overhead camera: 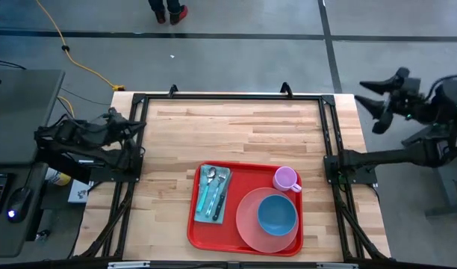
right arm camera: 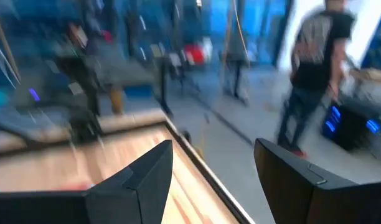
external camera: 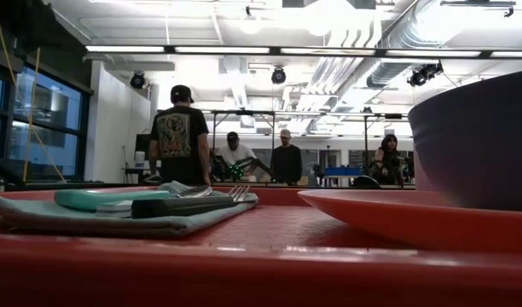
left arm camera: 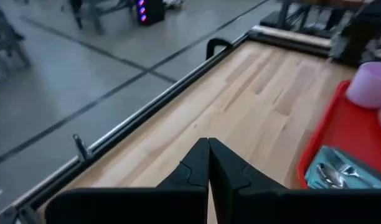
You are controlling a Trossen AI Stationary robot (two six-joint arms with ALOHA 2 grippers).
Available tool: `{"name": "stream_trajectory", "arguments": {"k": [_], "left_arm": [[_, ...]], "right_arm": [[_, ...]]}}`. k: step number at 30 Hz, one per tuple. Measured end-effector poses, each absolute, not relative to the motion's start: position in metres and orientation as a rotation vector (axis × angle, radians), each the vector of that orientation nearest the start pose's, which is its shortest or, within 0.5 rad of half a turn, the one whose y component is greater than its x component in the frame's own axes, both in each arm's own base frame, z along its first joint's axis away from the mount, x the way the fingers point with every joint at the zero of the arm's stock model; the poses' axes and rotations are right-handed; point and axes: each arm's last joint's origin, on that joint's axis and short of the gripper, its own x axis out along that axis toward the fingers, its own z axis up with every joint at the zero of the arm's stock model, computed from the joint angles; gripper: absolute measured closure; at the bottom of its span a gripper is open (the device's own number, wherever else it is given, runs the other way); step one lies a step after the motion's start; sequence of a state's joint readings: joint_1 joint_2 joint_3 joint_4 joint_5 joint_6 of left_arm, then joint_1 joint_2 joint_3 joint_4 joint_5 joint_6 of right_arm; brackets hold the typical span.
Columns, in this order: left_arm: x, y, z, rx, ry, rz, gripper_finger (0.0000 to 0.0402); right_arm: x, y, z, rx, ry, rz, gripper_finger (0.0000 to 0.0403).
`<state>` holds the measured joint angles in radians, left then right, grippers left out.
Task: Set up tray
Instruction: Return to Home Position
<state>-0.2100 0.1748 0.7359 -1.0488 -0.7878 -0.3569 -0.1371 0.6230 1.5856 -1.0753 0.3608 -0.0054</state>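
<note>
- Two arms show in the high view, both off to the sides. The left gripper (overhead camera: 141, 125) sits over the table's (overhead camera: 236, 127) left edge. The right gripper (overhead camera: 367, 106) hangs just past the far right corner, off the wood.
- Same view: the tray (overhead camera: 251, 178) lies at the near edge, a bit right of centre. On its left side is a napkin (overhead camera: 228, 187) with cutlery (overhead camera: 206, 196) on top. On its right is a pink plate (overhead camera: 246, 224) with a blue bowl (overhead camera: 277, 214) sitting in it. A pink cup (overhead camera: 286, 178) stands just behind the plate.
- Low view: the tray's rim (external camera: 244, 273) fills the bottom of the shot. The napkin (external camera: 116, 223) and cutlery (external camera: 142, 203) are on the left, the plate (external camera: 389, 217) and bowl (external camera: 478, 145) huge on the right. Only the left gripper shows here, dark at the top left. Behind, a person (external camera: 180, 136) in a black tee stands with their back turned, with a few more people (external camera: 287, 158) farther off.
- Left wrist view: the left gripper (left arm camera: 208, 142) has its fingers pressed together with nothing between them, above bare table (left arm camera: 240, 106). The tray (left arm camera: 340, 134), cup (left arm camera: 372, 84) and napkin (left arm camera: 327, 171) are well off to one side.
- Right wrist view: the right gripper (right arm camera: 212, 146) has its fingers spread wide and holds nothing. It looks past the table (right arm camera: 84, 168) corner at the floor. It's blurry, but a person (right arm camera: 315, 62) in a dark shirt shows beyond.
</note>
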Motion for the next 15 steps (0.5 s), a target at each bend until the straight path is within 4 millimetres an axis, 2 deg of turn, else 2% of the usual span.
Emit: {"name": "stream_trajectory", "arguments": {"k": [7,12,15], "left_arm": [[-0.01,0.021,0.291,-0.036,0.184,0.494,0.0362],[-0.005,0.018,0.293,0.05,0.182,0.412,0.0362],[0.007,0.014,0.288,0.076,0.15,0.336,0.0362]], "right_arm": [[-0.021,-0.006,0.415,0.066,-0.189,-0.458,0.0197],[-0.017,-0.007,0.37,0.134,-0.31,-0.437,0.0197],[-0.012,-0.008,0.356,0.152,-0.395,-0.43,0.0197]]}}
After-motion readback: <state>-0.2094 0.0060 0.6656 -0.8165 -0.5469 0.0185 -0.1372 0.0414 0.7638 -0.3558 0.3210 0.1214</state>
